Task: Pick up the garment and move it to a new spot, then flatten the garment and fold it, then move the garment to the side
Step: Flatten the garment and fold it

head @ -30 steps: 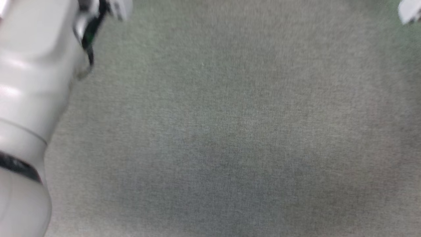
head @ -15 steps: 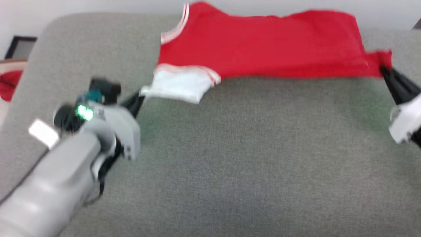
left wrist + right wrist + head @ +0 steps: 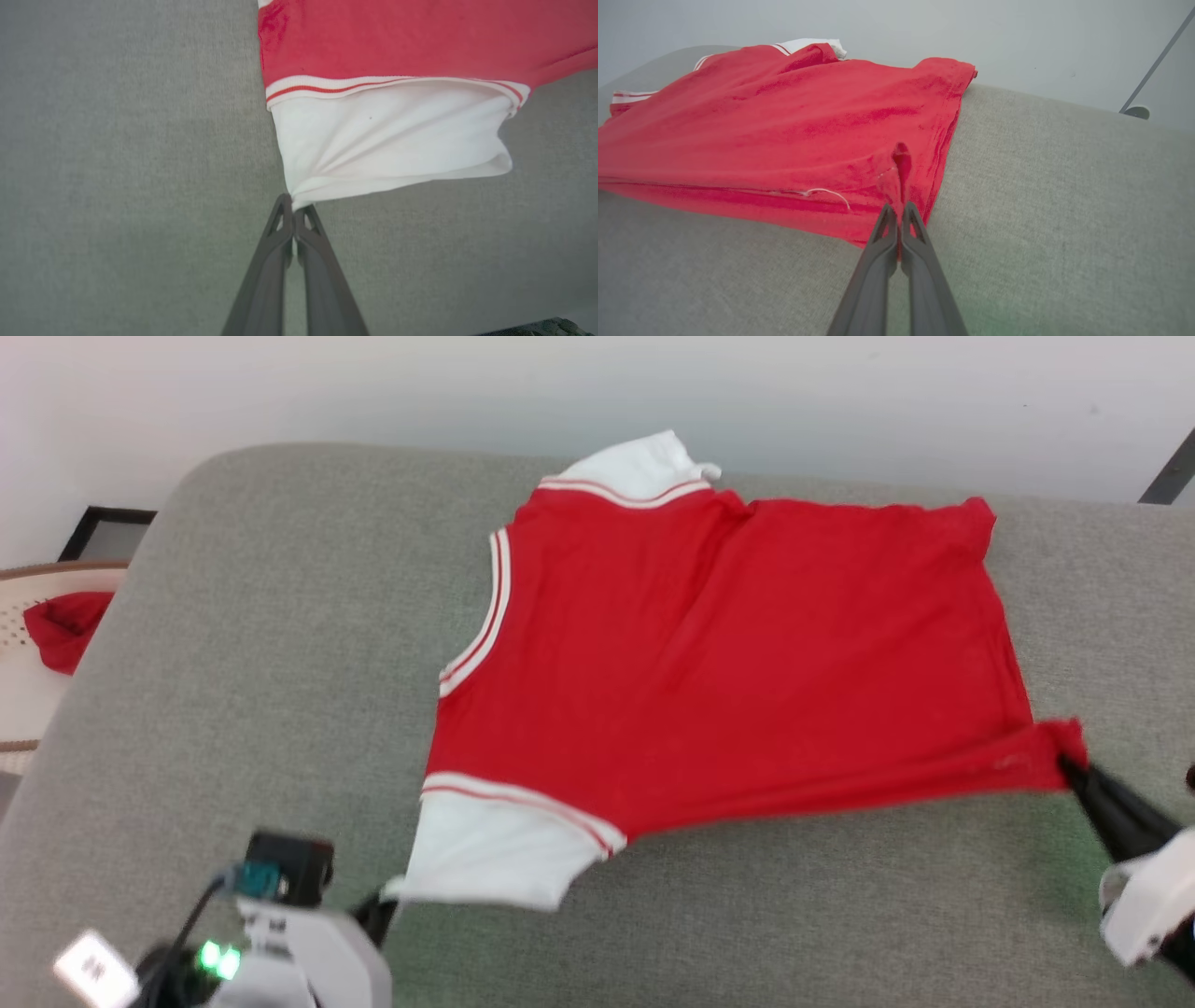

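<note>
Item — the garment [image 3: 728, 653]: red jersey with white sleeves and red-striped white trim, lying spread across the middle and far side of the grey upholstered surface [image 3: 233, 644], plain red face upward with no lettering showing and light creases running toward its near edge. The left gripper [image 3: 293, 210] is pinching the corner of the near white sleeve and the right gripper [image 3: 900, 212] the near hem corner, both closed on cloth and pulling that edge taut just above the surface. Status, as judged: relocation is looking done and flattening is under way — folding and the move aside are remaining.
</note>
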{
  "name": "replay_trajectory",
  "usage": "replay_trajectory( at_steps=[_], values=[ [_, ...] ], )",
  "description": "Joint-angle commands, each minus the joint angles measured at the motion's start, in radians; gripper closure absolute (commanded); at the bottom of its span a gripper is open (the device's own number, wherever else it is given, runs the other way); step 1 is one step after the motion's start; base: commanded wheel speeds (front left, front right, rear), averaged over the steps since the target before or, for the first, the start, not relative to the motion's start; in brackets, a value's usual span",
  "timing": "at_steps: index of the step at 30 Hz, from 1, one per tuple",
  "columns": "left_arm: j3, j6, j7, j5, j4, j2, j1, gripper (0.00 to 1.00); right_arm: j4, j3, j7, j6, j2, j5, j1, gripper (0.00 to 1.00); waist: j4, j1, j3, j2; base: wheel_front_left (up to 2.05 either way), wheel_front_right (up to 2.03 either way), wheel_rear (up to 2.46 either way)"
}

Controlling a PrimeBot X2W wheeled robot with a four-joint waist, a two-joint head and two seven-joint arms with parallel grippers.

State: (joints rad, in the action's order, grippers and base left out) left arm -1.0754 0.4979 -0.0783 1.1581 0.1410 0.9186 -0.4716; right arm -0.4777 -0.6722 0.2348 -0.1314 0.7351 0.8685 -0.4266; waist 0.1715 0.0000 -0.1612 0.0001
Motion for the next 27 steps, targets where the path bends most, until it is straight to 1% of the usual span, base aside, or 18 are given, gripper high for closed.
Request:
replay_trajectory(
  at_steps=[1, 3, 6, 11, 14, 17, 21, 24, 27],
  values=[
    [0.005, 0.039, -0.001, 0.024, 0.039, 0.022, 0.043, 1.0, 0.014, 0.018, 0.005, 0.001, -0.002, -0.005, 0.04, 1.0, -0.005, 0.0, 0.003, -0.0001, 0.0, 0.0, 0.0],
    [0.013, 0.097, 0.006, 0.055, 0.104, 0.05, 0.096, 1.0, 0.037, 0.043, 0.006, 0.001, -0.005, -0.02, 0.093, 1.0, -0.01, 0.0, 0.004, -0.0001, 0.0, 0.0, 0.0],
    [0.02, 0.168, 0.025, 0.092, 0.181, 0.078, 0.172, 1.0, 0.075, 0.086, 0.009, 0.001, -0.012, -0.045, 0.173, 1.0, -0.017, 0.0, -0.001, -0.0001, 0.0, 0.0, 0.0],
    [0.055, 0.264, 0.072, 0.159, 0.278, 0.111, 0.275, 1.0, 0.15, 0.166, 0.006, 0.001, -0.034, -0.073, 0.31, 1.0, -0.025, 0.0, -0.016, -0.0001, 0.0, 0.0, 0.0],
    [0.081, 0.304, 0.105, 0.176, 0.326, 0.138, 0.311, 1.0, 0.208, 0.218, -0.011, 0.001, -0.049, -0.094, 0.382, 1.0, -0.034, 0.0, -0.027, -0.0001, 0.0, 0.0, 0.0],
    [0.106, 0.335, 0.134, 0.169, 0.364, 0.171, 0.319, 1.0, 0.264, 0.277, -0.031, 0.001, -0.073, -0.12, 0.444, 1.0, -0.043, 0.0, -0.034, -0.0001, 0.0, 0.0, 0.0],
    [0.138, 0.368, 0.153, 0.126, 0.404, 0.224, 0.274, 1.0, 0.348, 0.35, -0.082, 0.001, -0.108, -0.161, 0.479, 1.0, -0.067, 0.0, -0.04, -0.0001, 0.0, 0.0, 0.0],
    [0.148, 0.376, 0.14, 0.074, 0.421, 0.272, 0.218, 1.0, 0.402, 0.392, -0.135, 0.001, -0.134, -0.187, 0.476, 1.0, -0.086, 0.0, -0.045, -0.0001, 0.0, 0.0, 0.0],
    [0.153, 0.358, 0.108, 0.018, 0.427, 0.3, 0.141, 1.0, 0.45, 0.42, -0.195, 0.001, -0.156, -0.209, 0.442, 1.0, -0.105, 0.0, -0.05, -0.0001, 0.0, 0.0, 0.0]
  ],
)
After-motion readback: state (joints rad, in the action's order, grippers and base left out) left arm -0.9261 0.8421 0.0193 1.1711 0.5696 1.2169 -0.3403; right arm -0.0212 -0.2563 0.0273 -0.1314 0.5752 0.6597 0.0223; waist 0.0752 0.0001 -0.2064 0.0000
